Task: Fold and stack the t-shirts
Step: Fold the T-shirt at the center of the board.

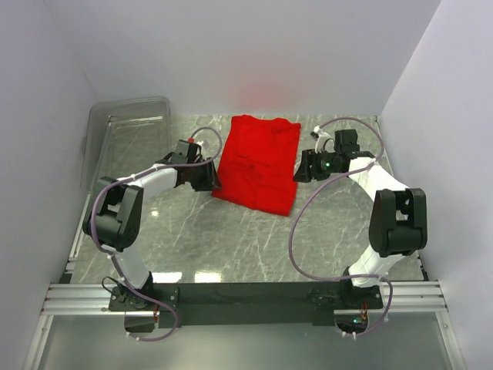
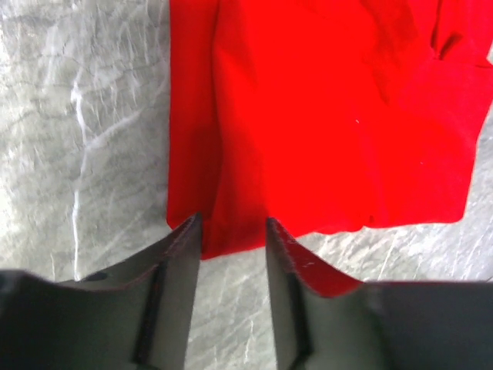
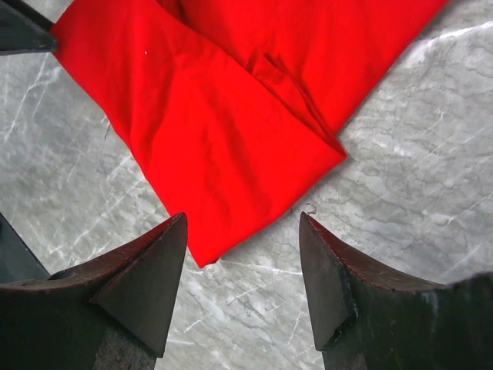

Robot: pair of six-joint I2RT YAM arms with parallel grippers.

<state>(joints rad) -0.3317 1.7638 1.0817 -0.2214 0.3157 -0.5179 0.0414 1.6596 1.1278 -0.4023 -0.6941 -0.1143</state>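
From above, the red t-shirt (image 1: pixel 258 162) lies folded into a rough rectangle on the grey marbled worktop (image 1: pixel 231 247). It sits midway between the left and right edges and close to the far edge, turned a little so that its near edge slants. The left gripper (image 1: pixel 209 182) is at the t-shirt's near left corner. The right gripper (image 1: pixel 301 171) is just beside its right edge, toward the near right corner. A clear bin (image 1: pixel 127 127) stands at the far left corner of the worktop, well apart from the t-shirt.

In the left wrist view, the left gripper's jaws stand partly apart, and the edge of the t-shirt at one corner reaches in between the two fingers (image 2: pixel 179 262). The cloth lies flat on the worktop there, with layered folds running away from the gripper. Whether the fingers press the cloth I cannot tell.

In the right wrist view, the right gripper's jaws are spread wide and hold nothing. A folded corner of the t-shirt points toward the gap between them, its tip just beside one finger. Bare marble shows beside the other.
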